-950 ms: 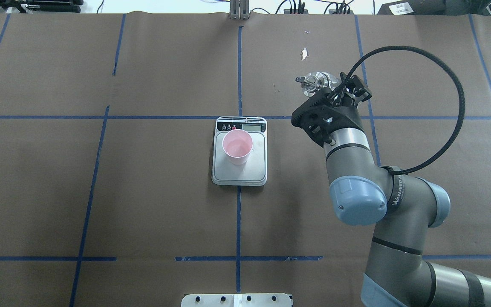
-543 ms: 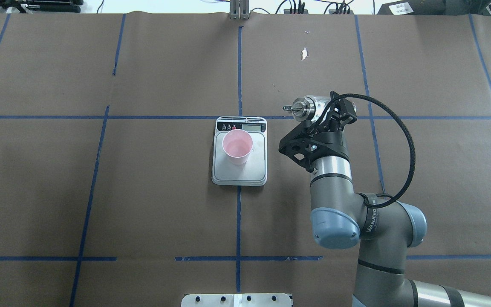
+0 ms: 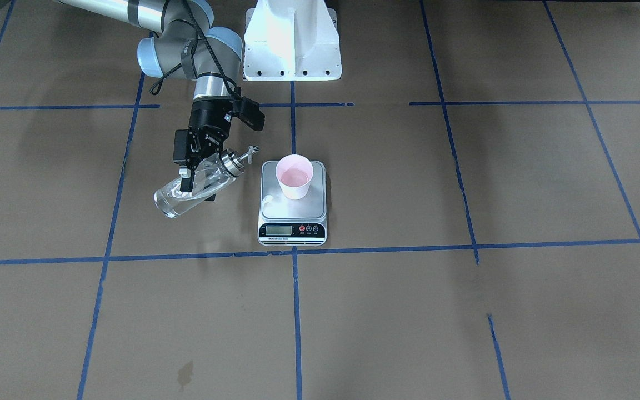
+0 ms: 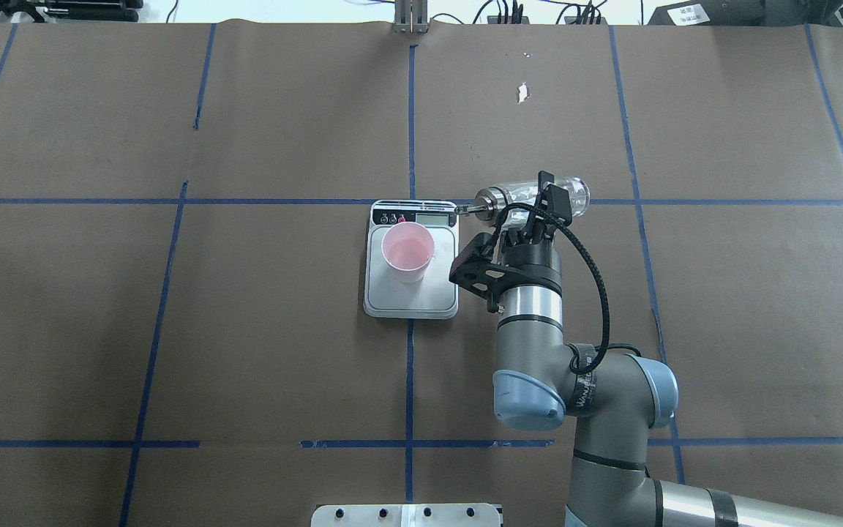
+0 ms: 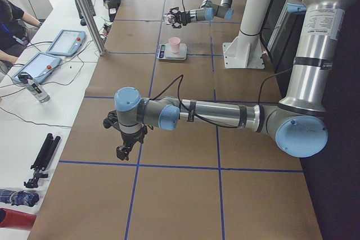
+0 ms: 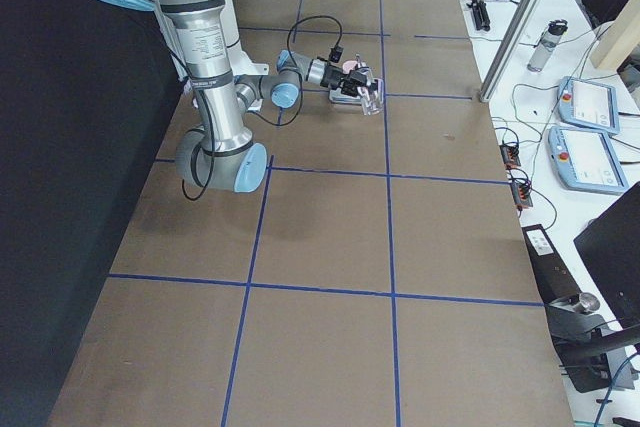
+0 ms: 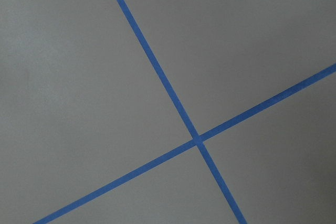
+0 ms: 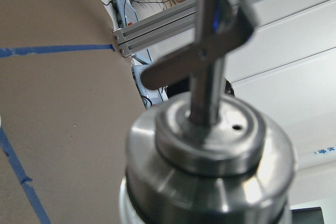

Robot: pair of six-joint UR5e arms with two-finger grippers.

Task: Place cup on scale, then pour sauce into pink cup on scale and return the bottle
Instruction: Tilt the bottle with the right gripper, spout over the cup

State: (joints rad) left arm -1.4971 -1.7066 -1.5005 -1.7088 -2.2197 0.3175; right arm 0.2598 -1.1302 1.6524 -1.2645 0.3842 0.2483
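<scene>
So we've got the brown-paper surface (image 4: 246, 329) with a blue tape grid. The right arm (image 4: 531, 322) reaches in beside the scale. The left arm (image 5: 214, 113) is stretched out low, well apart from everything, and its wrist camera just shows 2 crossing tape lines.

The scale (image 4: 410, 293) sits flat near the middle on a tape line, display strip on the side away from the robot.

The right pincer (image 4: 535, 205) is clamped on the bottle (image 3: 174, 201), gripping the glass body partway along. The left pincer (image 5: 122, 151) is apart, though it's only in the side view.

The bottle's up off the surface and tipped way over. Its collar and spout (image 4: 459, 208) point toward the scale, and the tip is by the scale's display corner, not over the cup.

The cup (image 4: 407, 249) stands upright on the platform, about in the middle. We can't tell if there's any liquid in it.
</scene>
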